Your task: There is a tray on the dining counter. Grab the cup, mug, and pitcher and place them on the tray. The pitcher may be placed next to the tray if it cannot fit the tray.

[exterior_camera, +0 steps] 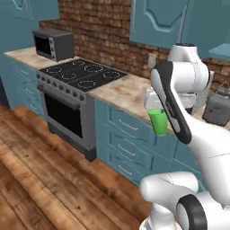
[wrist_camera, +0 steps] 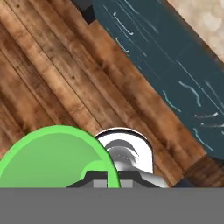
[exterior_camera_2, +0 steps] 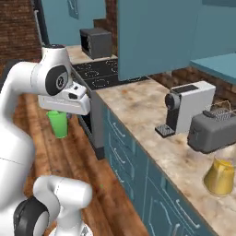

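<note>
One green cup (exterior_camera: 158,122) clamped in gripper (exterior_camera: 157,112), hanging just below hand, lifted clear over wooden floor (exterior_camera: 40,170) beside teal cabinets (exterior_camera: 130,143). Pitcher (exterior_camera_2: 219,177) well apart from gripper, on marble worktop (exterior_camera_2: 147,115) near toaster (exterior_camera_2: 212,130).

Arm folded high, forearm angled down, wrist bent so the hand points at the floor. Gripper (exterior_camera_2: 59,112) clamped on the green cup (exterior_camera_2: 58,123), which hangs directly below the pincer.
</note>
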